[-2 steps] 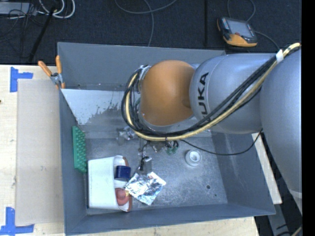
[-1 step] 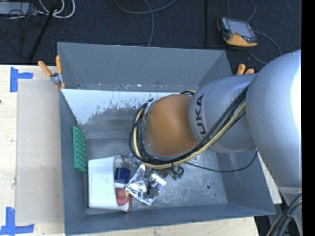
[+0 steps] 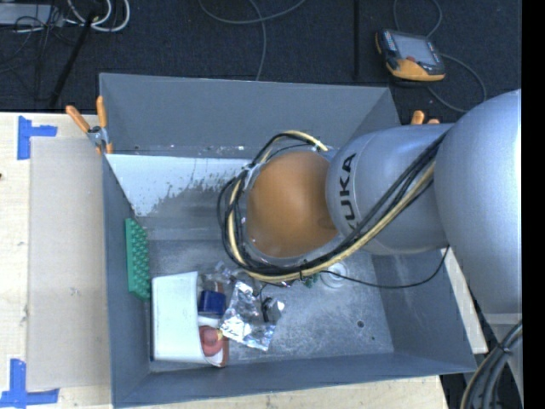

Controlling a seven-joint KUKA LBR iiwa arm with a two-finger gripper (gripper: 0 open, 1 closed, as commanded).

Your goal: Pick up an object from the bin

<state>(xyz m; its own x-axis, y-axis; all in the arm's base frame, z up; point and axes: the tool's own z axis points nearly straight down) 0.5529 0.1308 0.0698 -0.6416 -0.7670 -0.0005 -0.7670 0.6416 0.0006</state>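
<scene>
Your gripper [image 3: 245,295] is hovering over the middle of the bin, off the heap at the lower left, nearest a foil wrapper [image 3: 247,329] and a blue block [image 3: 211,301] beside the white box [image 3: 174,318]. Wide or narrow, I cannot tell. Centre on the wrapper when descending.

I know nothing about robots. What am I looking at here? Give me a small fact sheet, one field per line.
arm: grey, marked KUKA, reaching in from the right
orange cover: on the arm's wrist
hand: below the cover, over the middle of the bin
bin: grey metal, sloped walls
heap: front left of the bin
nearest things: crumpled silvery wrapper, small blue thing
others: white box, reddish round thing, green studded strip along the left wall
holding something: cannot tell
</scene>
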